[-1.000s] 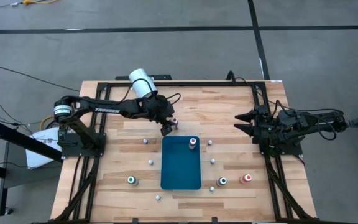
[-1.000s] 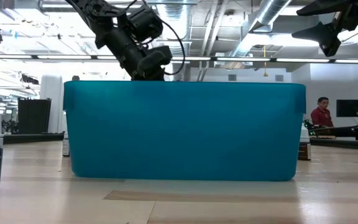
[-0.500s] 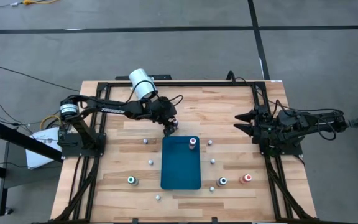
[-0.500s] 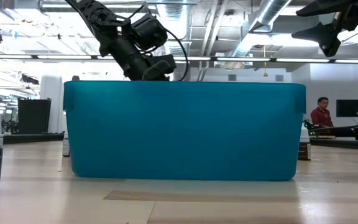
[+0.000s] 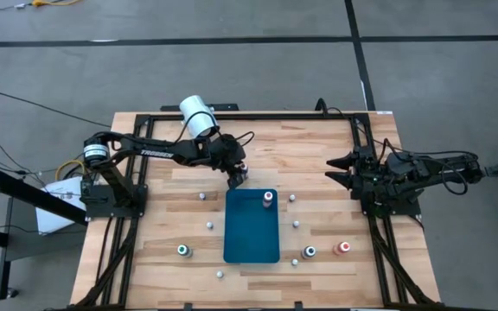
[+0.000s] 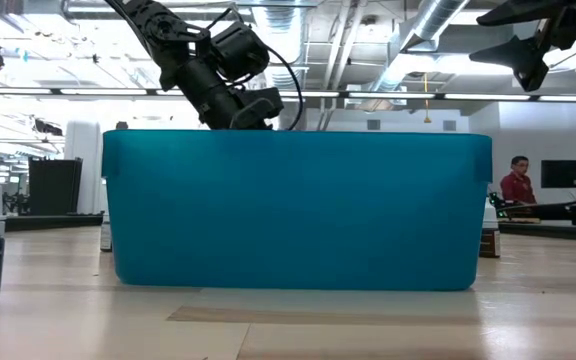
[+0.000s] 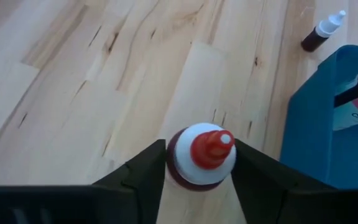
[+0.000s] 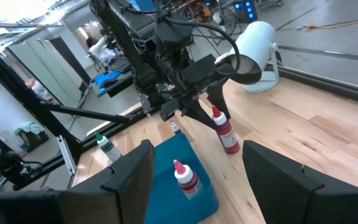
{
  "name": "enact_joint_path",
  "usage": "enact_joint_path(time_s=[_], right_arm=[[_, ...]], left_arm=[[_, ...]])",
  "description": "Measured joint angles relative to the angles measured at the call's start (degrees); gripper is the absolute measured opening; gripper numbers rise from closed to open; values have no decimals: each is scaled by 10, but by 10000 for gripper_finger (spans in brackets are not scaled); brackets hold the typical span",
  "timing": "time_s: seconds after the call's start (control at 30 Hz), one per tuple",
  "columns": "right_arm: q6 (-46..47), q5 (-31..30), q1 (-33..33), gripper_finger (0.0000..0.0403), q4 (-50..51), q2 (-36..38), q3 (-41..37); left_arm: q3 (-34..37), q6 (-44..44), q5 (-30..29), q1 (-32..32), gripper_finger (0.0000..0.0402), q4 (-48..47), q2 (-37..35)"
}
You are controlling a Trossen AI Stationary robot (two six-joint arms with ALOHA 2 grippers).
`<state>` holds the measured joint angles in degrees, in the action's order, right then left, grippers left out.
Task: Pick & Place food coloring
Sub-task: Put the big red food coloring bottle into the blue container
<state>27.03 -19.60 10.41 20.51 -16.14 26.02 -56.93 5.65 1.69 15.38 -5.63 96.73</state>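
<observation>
A small red food coloring bottle [image 7: 201,155] with a white shoulder and a red tip stands upright on the wood just beyond the far edge of the teal bin [image 5: 252,226]. My left gripper [image 5: 236,177] is shut on it; the right wrist view shows this bottle [image 8: 227,135] under the fingers. Another bottle [image 5: 268,199] stands inside the bin at its far right corner. A green-topped bottle [image 5: 182,251], a dark one [image 5: 309,252] and a red one [image 5: 343,248] stand near the front. My right gripper [image 5: 334,170] waits open over the table's right side. My left gripper pinches the red bottle's upper body [image 7: 173,168], just under the white shoulder, between its two fingers. One finger lies on each side. The fingers slant down at it from the table's left. The bottle stays upright with its base [image 8: 231,149] on the wood.
A large white cylinder [image 5: 197,115] lies at the table's far edge behind the left arm. Small white caps [image 5: 201,196] [image 5: 292,198] [image 5: 220,274] are scattered around the bin. A dark bottle [image 7: 322,31] stands nearer the front than the held one. A person sits in the room behind.
My left gripper has sunk a little and edged toward the teal bin, coming down over the red bottle, which showed beside the fingers a second ago and still shows partly from above. Since then it has kept still.
</observation>
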Motion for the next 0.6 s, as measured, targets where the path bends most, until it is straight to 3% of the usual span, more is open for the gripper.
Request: enact_joint_path(time_s=[0.2, 0.6], right_arm=[[0, 0, 0, 235, 0, 0, 0], [0, 0, 0, 235, 0, 0, 0]], left_arm=[[-1, 1, 1, 0, 112, 3, -1], [-27, 9, 8, 3, 109, -32, 0]])
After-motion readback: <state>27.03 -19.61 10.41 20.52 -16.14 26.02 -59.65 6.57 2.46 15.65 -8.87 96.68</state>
